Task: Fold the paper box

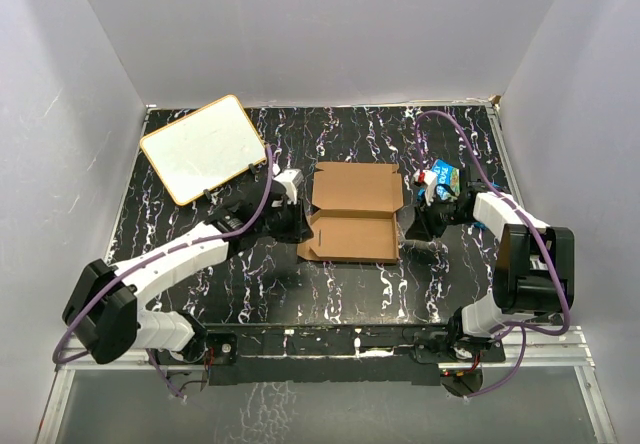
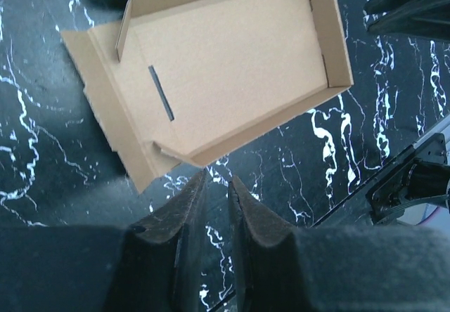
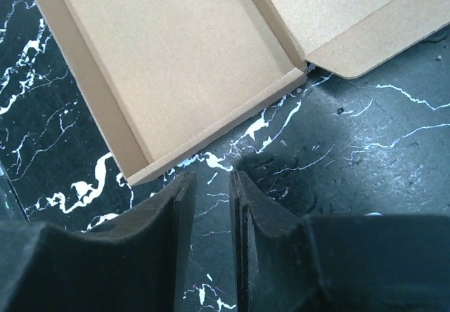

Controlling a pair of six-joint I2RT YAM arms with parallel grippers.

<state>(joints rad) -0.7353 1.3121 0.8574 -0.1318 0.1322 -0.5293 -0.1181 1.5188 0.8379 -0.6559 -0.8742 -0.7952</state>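
Left of the paper box (image 1: 350,214) lies one white board (image 1: 205,149). Closer to the box, the left gripper (image 2: 214,178) hovers with jaws almost closed on nothing. The single box sits between the two grippers, tray walls partly raised. Just right of it, the right gripper (image 3: 211,175) is likewise nearly closed and empty, beside one blue carton (image 1: 440,176). Probably best to push the left side wall upright before closing the lid.
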